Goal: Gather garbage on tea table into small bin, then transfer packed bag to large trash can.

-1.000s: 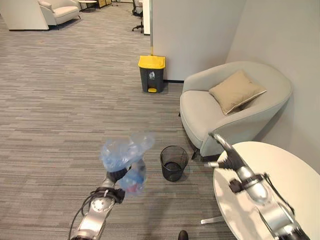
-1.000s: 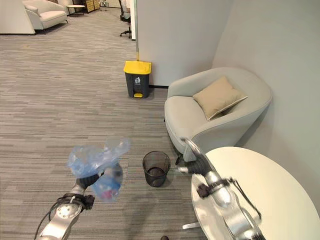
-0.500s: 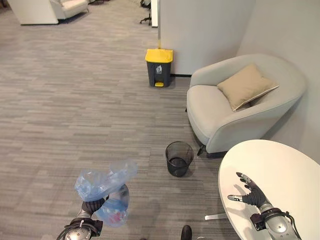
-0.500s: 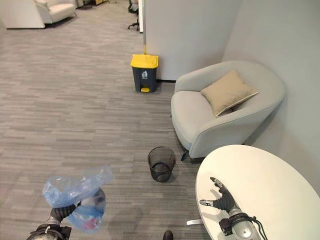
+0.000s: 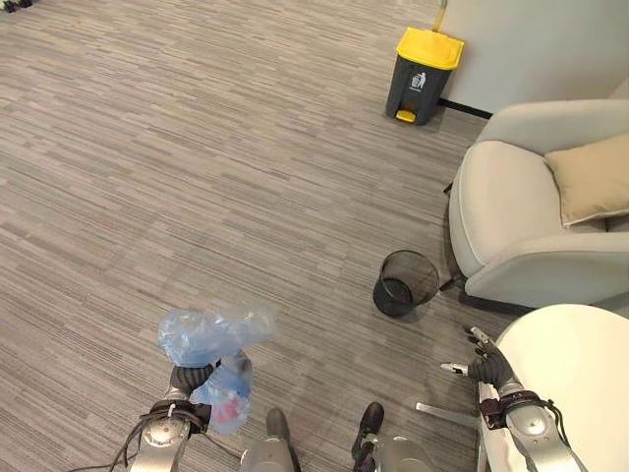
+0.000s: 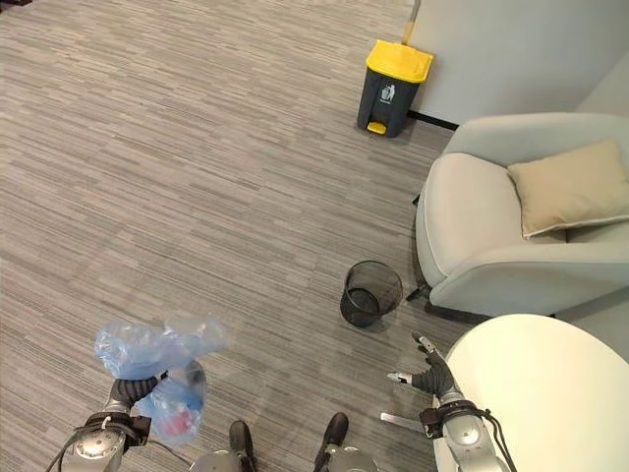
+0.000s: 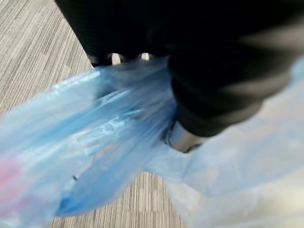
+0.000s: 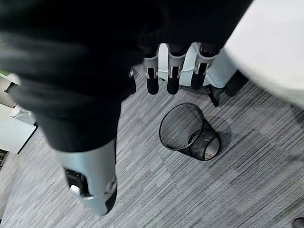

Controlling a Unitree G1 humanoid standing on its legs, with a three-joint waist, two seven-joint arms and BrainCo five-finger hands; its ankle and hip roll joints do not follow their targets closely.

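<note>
Right hand (image 5: 488, 367) off table (image 5: 590, 364).

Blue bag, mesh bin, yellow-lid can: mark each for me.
blue bag (image 5: 211, 334), left eye view, on its bunched upper part above the left hand.
mesh bin (image 5: 406, 283), left eye view, on its wire wall.
yellow-lid can (image 6: 398, 60), right eye view, on the lid.

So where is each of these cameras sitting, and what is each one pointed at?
Left eye view: on the head, looking down at the floor, the blue bag in the left robot hand, and the yellow-lidded bin.
Right eye view: beside it, same scene; right robot hand by the white table.
Left wrist view: the bag, up close.
Right wrist view: its open fingers above the mesh basket, shared with both eyes.
</note>
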